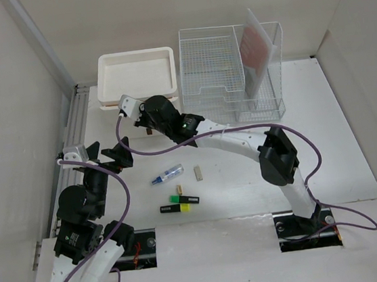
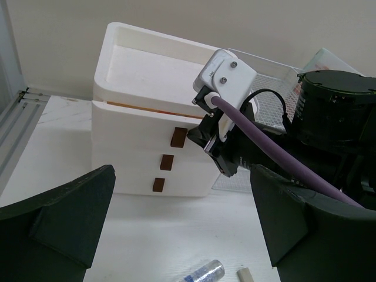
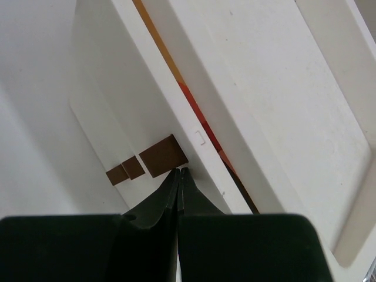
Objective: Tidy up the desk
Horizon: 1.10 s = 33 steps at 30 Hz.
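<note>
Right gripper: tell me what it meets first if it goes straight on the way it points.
Probably the top handle of the drawer box, or the drawer front beside it: the tips of the shut right gripper are right at it. Whether they touch is unclear.

The left arm [image 1: 96, 260] and right arm [image 1: 233, 143] have white shells and black joints, with purple cables [image 1: 127, 195] trailing along both. A white two-screw camera block [image 2: 226, 73] tops the black right tool [image 3: 178, 171].

text: none legible; labels: none; numbers: none; signs: none
</note>
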Motion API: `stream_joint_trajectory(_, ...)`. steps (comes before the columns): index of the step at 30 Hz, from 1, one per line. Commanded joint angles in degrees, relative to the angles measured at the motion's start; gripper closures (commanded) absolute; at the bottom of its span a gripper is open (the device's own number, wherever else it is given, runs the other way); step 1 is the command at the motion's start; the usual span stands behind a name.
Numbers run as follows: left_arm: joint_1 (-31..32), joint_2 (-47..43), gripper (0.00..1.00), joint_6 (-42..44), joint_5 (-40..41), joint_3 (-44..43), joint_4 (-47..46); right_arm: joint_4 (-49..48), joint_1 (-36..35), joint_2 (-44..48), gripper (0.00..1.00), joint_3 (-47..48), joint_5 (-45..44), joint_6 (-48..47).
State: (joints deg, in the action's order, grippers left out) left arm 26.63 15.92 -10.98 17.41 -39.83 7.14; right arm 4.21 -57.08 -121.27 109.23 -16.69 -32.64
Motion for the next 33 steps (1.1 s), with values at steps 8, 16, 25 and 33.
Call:
stream_joint_trajectory(8,0.35,-0.72,0.01,0.52,0.17,0.20,-2.21,-3.77,2.68,2.88,0.99,-2.44,-2.82,-0.40)
stream_joint_trajectory(16,0.35,-0.72,0.01,0.52,0.17,0.20,-2.21,-4.47,2.68,2.88,0.99,-2.45,-3.44,-0.40)
stream_joint_trajectory(25,0.35,-0.72,0.01,0.52,0.17,0.20,-2.21,-5.00,3.20,1.83,0.99,-0.78,-5.19,-0.40)
stream_joint_trajectory(33,0.35,-0.72,0.01,0.52,0.17,0.20,-2.21,-5.53,3.20,2.36,0.99,-1.30,-5.20,-0.40)
